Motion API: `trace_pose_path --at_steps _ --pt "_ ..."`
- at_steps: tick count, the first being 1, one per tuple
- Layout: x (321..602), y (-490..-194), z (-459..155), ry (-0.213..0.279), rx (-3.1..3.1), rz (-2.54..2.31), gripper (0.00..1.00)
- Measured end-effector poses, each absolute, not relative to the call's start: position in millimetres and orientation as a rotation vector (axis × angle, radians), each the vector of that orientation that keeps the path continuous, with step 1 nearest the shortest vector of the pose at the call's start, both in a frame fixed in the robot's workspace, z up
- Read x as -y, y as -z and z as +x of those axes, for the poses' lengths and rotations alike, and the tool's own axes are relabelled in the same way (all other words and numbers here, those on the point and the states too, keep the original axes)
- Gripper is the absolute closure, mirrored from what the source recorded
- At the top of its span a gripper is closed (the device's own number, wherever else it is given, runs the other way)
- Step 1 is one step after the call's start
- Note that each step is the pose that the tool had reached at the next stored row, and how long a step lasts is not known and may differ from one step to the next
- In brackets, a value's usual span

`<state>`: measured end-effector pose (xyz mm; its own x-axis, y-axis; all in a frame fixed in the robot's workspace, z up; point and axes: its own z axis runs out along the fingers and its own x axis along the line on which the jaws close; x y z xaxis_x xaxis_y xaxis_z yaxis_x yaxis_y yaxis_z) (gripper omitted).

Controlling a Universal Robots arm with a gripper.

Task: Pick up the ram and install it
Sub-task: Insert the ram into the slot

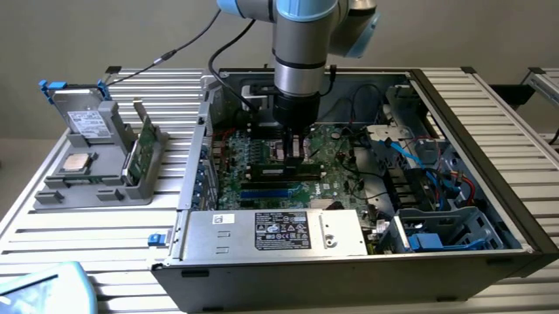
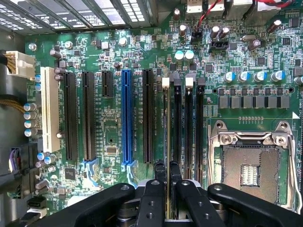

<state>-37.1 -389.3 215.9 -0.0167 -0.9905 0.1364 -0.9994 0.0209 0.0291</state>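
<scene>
Inside the open computer case, the end effector grips the ram, clenched on its edge. The stick stands upright in a motherboard memory slot.

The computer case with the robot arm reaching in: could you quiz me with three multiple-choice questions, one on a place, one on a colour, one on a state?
1. Where is the ram?
A. in the grey holder outside the case
B. edge-on in a motherboard slot
C. on the power supply

2. What colour is the one bright long slot?
A. red
B. yellow
C. blue

3. What is the gripper doing?
A. closed on the ram
B. open above the table
C. holding a cable

Answers: B, it stands in a memory slot; C, blue among black slots; A, its fingers clamp the stick's edge.
</scene>
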Motion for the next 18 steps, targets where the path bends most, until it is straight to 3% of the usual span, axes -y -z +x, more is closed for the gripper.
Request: trace_pose_path --at_steps 18 --pt "388.8 -215.2 -37.2 -0.113 2.166 2.107 0.85"
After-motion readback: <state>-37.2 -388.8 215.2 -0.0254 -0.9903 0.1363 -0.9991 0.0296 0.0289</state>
